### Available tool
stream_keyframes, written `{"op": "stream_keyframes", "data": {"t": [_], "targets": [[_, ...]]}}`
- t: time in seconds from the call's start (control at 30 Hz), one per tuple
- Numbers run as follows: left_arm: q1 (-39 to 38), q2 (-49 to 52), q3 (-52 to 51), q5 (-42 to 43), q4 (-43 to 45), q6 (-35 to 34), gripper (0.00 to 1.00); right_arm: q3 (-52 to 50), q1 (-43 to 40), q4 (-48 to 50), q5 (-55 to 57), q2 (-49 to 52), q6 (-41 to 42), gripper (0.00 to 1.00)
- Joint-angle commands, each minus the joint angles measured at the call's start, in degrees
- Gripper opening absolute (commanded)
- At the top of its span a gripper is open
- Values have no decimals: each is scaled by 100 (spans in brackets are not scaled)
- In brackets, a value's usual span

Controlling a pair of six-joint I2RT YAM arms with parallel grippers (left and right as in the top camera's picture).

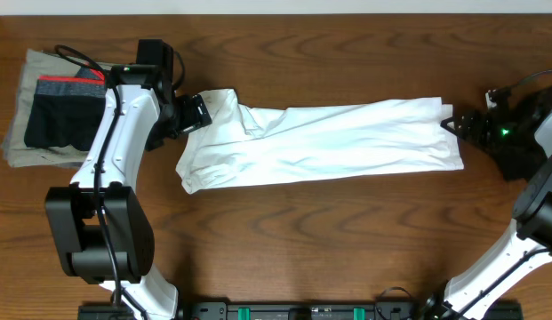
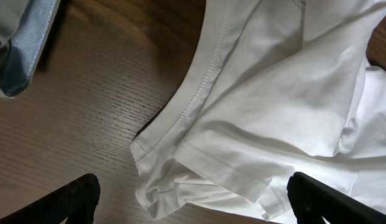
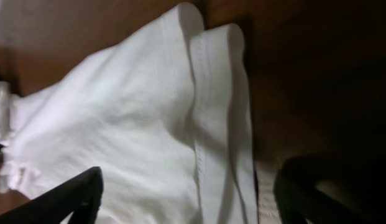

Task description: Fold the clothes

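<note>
While both grippers stand with jaws spread and nothing pinched, the T-shirt (image 1: 329, 142) lies as a long folded band across the table (image 1: 302, 240). Left gripper (image 1: 194, 112) sits at its left end. Right gripper (image 1: 453, 125) straddles the hem at its right end. Shorts (image 1: 62, 114) rest on khaki pieces (image 1: 16, 107), far left.

T-shirt (image 1: 329, 142): thin white cloth, matt, wrinkly, stitched hems. Table (image 1: 284, 240): dark wood grain, low sheen. Left arm shell (image 1: 116, 133): smooth glossy white plastic.
</note>
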Motion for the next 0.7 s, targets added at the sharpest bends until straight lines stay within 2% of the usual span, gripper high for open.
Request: {"op": "stream_keyframes", "data": {"t": [0.0,0.1,0.33,0.47,0.57,0.67], "targets": [[9,-52,63,-9,-55,13,98,-431,81,-173,890,1051,201,83],[9,-52,63,-9,-68,13,98,-431,87,-256,929,1276,201,75],[9,-52,63,-9,-66,13,98,-431,149,-461,1187,1388,273,68],[9,-52,63,-9,-66,15,98,-428,153,-472,1231,1388,361,49],[9,-52,63,-11,-66,15,98,-415,151,-466,1239,1388,400,24],[9,-52,63,-11,-66,15,98,-363,151,-472,1355,1388,470,13]]}}
